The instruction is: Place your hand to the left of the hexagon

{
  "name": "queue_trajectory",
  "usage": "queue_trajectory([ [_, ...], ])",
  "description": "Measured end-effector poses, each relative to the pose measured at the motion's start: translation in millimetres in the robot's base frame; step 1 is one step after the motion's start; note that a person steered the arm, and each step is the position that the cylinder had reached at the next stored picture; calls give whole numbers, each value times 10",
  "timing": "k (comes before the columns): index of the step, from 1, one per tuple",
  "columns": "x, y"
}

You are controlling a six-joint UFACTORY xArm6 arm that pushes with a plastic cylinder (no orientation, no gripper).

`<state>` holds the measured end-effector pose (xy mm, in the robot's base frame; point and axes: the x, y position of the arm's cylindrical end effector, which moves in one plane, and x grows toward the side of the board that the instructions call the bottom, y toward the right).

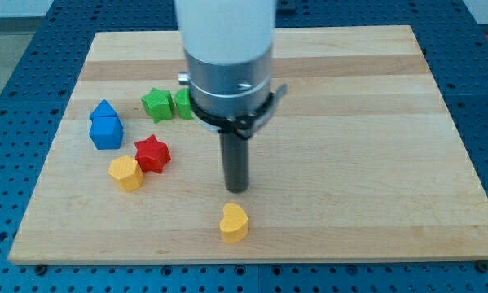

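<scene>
A yellow hexagon block (125, 172) lies at the view's left, touching the lower left of a red star (152, 153). My tip (237, 189) rests on the board well to the right of the hexagon and of the red star. It stands just above a yellow heart block (234, 222), with a small gap between them. The tip touches no block.
Two blue blocks sit together at the far left, a pointed one (103, 110) above a cube (107, 133). A green star (156, 104) and a green block (183, 104), partly hidden by the arm, lie further up. The wooden board (374, 163) ends close below the heart.
</scene>
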<state>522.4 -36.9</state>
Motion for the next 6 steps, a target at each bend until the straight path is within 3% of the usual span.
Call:
queue_trajectory([
  [2,11,-713],
  [4,738,-1589],
  [6,-76,-1807],
])
